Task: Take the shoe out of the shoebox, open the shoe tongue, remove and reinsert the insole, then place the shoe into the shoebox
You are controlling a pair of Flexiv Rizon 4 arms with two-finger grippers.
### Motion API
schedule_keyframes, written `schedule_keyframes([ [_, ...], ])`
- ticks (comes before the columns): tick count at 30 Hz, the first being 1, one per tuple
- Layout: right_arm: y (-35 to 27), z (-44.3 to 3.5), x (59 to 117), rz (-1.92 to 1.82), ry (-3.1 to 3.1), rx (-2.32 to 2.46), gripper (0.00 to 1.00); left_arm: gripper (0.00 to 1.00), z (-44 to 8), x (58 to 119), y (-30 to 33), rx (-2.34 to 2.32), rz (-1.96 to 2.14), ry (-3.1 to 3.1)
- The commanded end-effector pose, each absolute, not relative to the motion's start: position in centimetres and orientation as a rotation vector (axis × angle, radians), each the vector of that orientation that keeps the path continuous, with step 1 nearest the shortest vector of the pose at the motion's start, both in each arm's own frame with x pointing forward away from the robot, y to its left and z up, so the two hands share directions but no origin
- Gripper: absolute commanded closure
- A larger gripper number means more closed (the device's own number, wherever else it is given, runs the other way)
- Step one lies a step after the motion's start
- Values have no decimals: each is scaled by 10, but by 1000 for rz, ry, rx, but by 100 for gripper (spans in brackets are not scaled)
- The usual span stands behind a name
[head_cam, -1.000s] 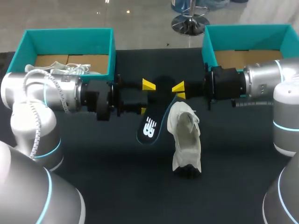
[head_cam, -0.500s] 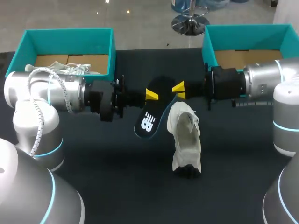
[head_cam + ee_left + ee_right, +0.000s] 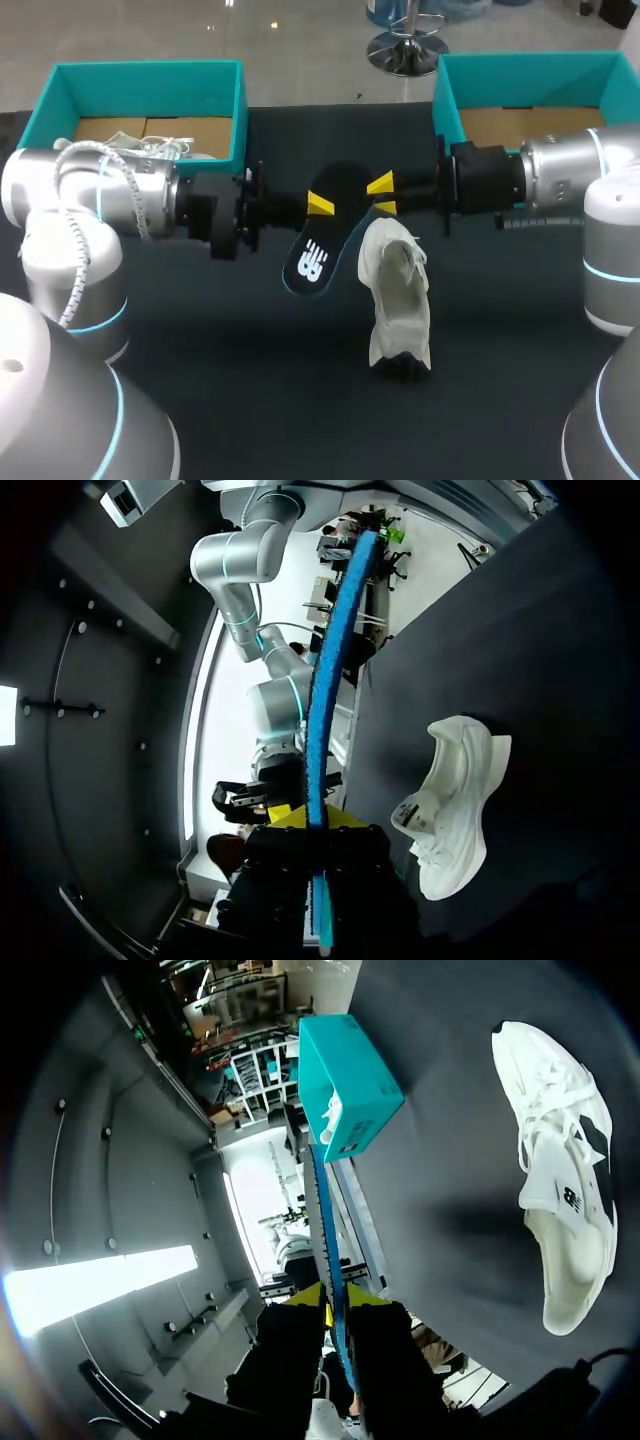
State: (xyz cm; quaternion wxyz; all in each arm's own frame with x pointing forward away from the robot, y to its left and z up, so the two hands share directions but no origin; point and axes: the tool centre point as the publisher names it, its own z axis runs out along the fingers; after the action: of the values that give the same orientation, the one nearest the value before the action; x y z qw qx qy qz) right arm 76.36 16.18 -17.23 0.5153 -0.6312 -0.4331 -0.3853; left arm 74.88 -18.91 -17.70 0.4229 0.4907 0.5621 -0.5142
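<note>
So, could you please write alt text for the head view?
The left gripper and the right gripper hold one dark insole between them over the table. A white shoe lies beside it; two teal shoeboxes stand behind.

1 shoe [image 3: 140, 149] in the left shoebox [image 3: 150, 75], largely behind the left arm [image 3: 110, 195].

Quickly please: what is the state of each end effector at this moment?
Left end effector: closed, holding the insole.
Right end effector: closed, holding the same insole.
</note>
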Motion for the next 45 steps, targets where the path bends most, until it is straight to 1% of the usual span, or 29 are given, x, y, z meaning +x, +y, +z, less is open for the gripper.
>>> schedule_keyframes([
  [1, 151, -167, 762, -946, -1060, -1558, 0, 100, -172, 745, -180, 1235, -1282, 1421],
  [10, 101, -124, 755, -953, -1192, -1737, 0, 100, -169, 739, -166, 1242, -1292, 1445],
  [18, 66, -107, 738, -831, -1384, -1881, 0, 100, -168, 722, -158, 1273, -1345, 1448],
  [21, 52, -102, 728, -739, -1464, -1959, 0, 100, -167, 716, -156, 1277, -1382, 1450],
  [24, 46, -100, 721, -360, -1608, -2184, 0, 100, -166, 709, -152, 1298, -1395, 1454],
  [28, 46, -100, 721, -360, -1608, -2184, 0, 100, -161, 698, -152, 1379, -1388, 1455],
  [40, 46, -100, 721, -360, -1608, -2184, 0, 100, -161, 698, -152, 1379, -1388, 1455],
  [43, 37, -102, 708, -318, -1676, -2217, 0, 100, -161, 698, -152, 1379, -1388, 1455],
  [45, 29, -101, 700, -356, -1745, -2189, 0, 100, -161, 698, -152, 1379, -1388, 1455],
])
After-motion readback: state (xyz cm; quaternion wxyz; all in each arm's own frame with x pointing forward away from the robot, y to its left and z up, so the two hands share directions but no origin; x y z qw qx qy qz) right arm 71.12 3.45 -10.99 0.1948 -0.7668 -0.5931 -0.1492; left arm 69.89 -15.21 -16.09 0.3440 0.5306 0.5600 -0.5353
